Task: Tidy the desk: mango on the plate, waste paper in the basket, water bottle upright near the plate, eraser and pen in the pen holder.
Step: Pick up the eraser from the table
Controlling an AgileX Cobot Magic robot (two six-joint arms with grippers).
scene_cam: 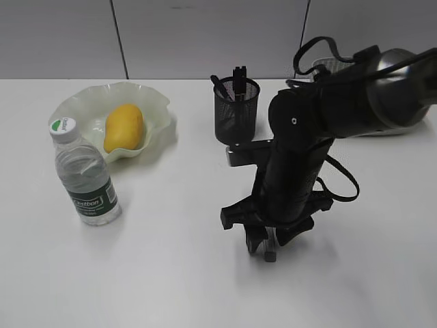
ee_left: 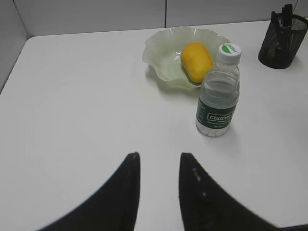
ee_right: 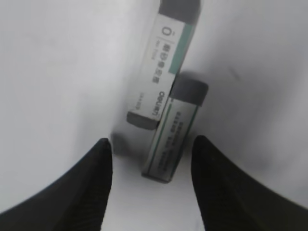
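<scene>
The mango point(scene_cam: 123, 128) lies in the wavy-rimmed plate point(scene_cam: 153, 102) at the back left. The water bottle point(scene_cam: 85, 178) stands upright just in front of the plate. The pen holder point(scene_cam: 237, 109) holds dark pens point(scene_cam: 235, 78). My right gripper point(scene_cam: 263, 246) points down at the desk in the middle, open. In the right wrist view it point(ee_right: 151, 140) hangs over two erasers in white sleeves, one point(ee_right: 175, 134) between the jaws and one point(ee_right: 161, 72) beyond it. My left gripper point(ee_left: 160, 156) is open and empty over bare desk. The waste paper is out of view.
The basket point(scene_cam: 329, 66) shows partly behind the right arm at the back right. In the left wrist view the bottle point(ee_left: 218, 96), mango point(ee_left: 196, 61), plate point(ee_left: 161, 53) and pen holder point(ee_left: 281, 41) lie ahead to the right. A grey wall backs the desk.
</scene>
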